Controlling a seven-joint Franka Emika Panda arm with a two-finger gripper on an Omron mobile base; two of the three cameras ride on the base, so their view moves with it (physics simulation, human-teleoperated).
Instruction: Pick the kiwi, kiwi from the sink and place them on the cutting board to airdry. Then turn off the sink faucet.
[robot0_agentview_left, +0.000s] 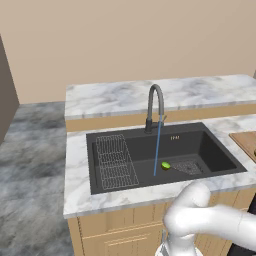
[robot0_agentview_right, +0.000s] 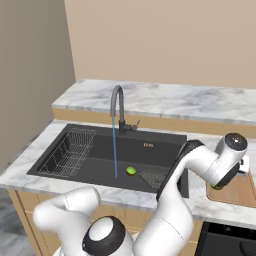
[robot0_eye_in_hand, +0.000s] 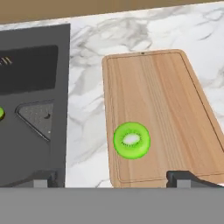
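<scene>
Marble worktop (robot0_agentview_left: 75, 165) wraps the sink, with a raised marble ledge (robot0_agentview_left: 115, 97) behind it. Sink (robot0_agentview_left: 210, 142) is a dark rectangular basin set into the worktop; wire rack insert (robot0_agentview_left: 115, 161) sits in its left half, mesh drain grate (robot0_agentview_left: 189, 166) on the floor to the right. Sink faucet (robot0_agentview_left: 155, 107) stands at the far rim, gooseneck arched toward the near side, a thin blue stream of water (robot0_agentview_left: 157, 147) running straight down into the basin, so it is on. Cutting board (robot0_eye_in_hand: 153, 105) lies flat on the worktop just right of the sink, apart from the basin edge by a strip of marble.

White arm reaches over the right end of the sink toward the board; gripper (robot0_eye_in_hand: 113, 178) hangs above the board's near end, jaws spread wide, holding nothing, fingertips (robot0_eye_in_hand: 181, 178) clear of the fruit.

2 kiwis: 1 kiwi on the board (robot0_eye_in_hand: 131, 140) rests near its near-left corner, cut face up, free of the jaws. Other kiwi in the sink (robot0_agentview_left: 165, 165) lies on the basin floor, just left of the drain grate and just right of where the water lands.
</scene>
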